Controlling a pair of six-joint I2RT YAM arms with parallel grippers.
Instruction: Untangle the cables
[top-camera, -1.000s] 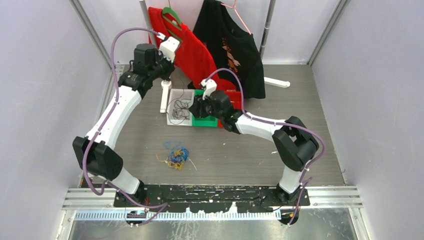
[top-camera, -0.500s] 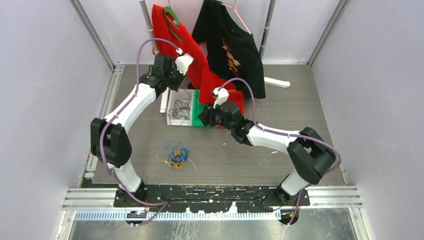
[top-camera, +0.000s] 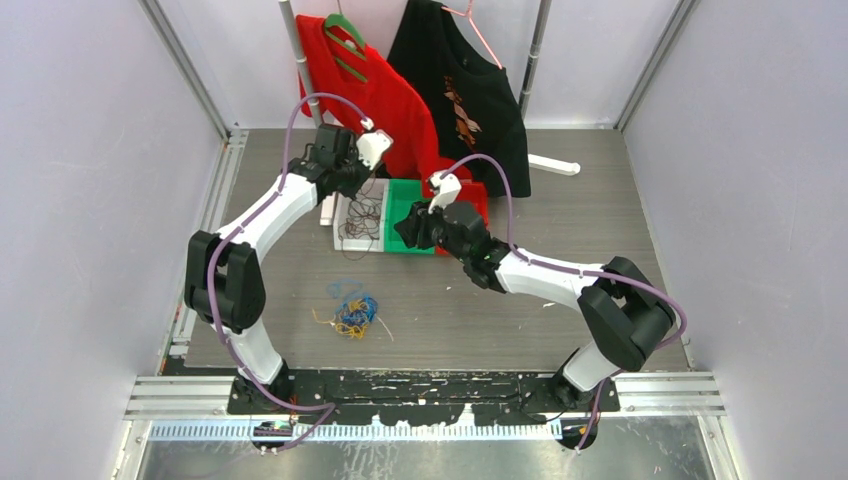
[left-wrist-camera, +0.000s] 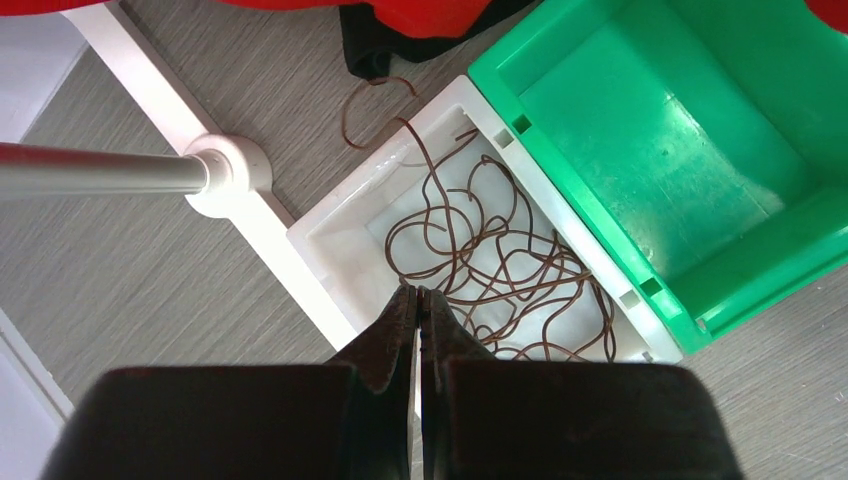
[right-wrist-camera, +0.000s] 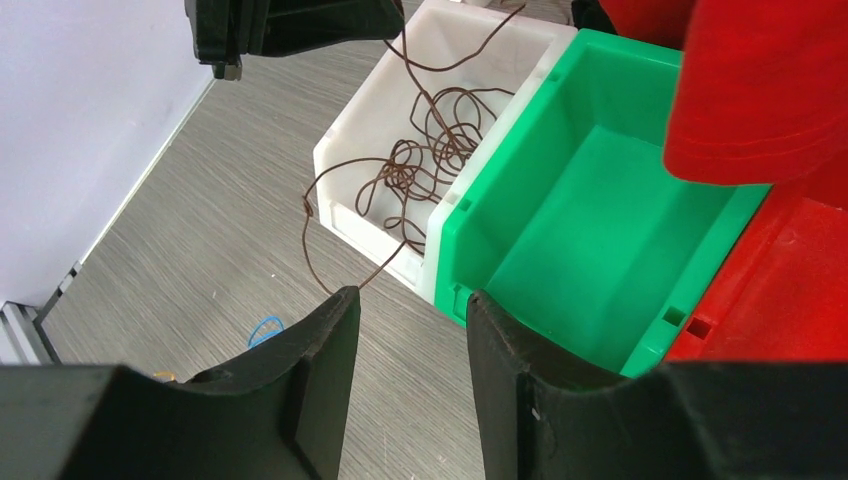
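Observation:
The cables, a small clump of blue, yellow and dark strands, lie on the table in front of the bins, apart from both grippers. A blue loop of them shows in the right wrist view. A loose brown cable lies coiled in a white bin. My left gripper is shut above that bin, with a strand of the brown cable between its fingers. My right gripper is open and empty in front of the bins. A brown strand hangs over the white bin's rim.
A green bin stands right of the white bin, a red bin beyond it. A red shirt and a black shirt hang on a rack at the back. The rack's white foot lies left of the white bin.
My left arm has come down above the white bin. My right gripper has shifted slightly to the right.

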